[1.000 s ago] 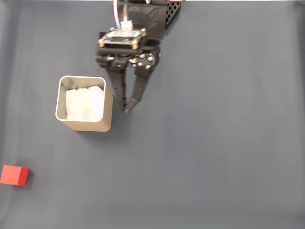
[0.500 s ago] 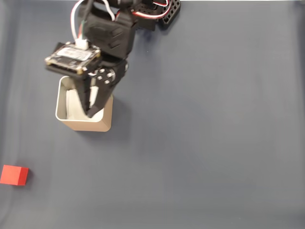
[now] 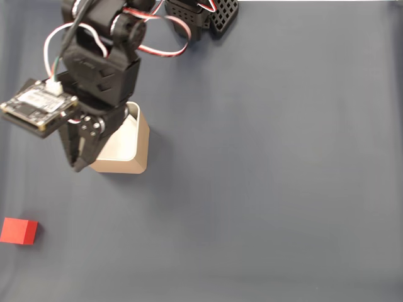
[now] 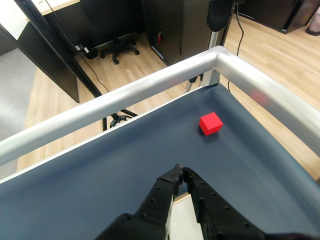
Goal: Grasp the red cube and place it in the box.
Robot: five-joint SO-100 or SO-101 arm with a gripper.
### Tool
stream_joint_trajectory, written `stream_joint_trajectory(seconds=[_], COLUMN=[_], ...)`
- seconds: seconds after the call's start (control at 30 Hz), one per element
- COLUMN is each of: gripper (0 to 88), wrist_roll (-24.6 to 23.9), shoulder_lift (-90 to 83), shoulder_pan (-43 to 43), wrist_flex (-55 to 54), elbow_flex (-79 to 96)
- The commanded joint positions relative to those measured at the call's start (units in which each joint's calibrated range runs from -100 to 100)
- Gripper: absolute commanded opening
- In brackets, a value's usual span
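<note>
The red cube lies on the dark mat at the lower left of the fixed view; the wrist view shows the red cube ahead near the table's corner. The tan box stands upright mid-left, its left part hidden under the arm. My gripper hangs over the box's left edge, fingertips together and holding nothing, well above and to the right of the cube. In the wrist view the gripper points toward the cube, with a pale sliver of the box between the fingers.
The arm's base sits at the top edge of the mat. A silver metal rail borders the table on two sides beyond the cube. A wide stretch of mat lies to the right of the box.
The arm has swung left across the box, from its right side to over its left edge, with the gripper staying shut. The cube and box have not moved.
</note>
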Motion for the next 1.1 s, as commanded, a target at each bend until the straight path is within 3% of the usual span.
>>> stream_joint_trajectory(seconds=[0.0, 0.47, 1.07], gripper=[0.2, 9.1, 30.5], wrist_roll=[0.29, -0.98, -2.2], shoulder_lift=[3.25, 14.85, 32.85], shoulder_pan=[1.73, 5.0, 7.62], wrist_flex=[0.18, -0.23, -3.76], elbow_flex=[-6.92, -14.94, -29.53])
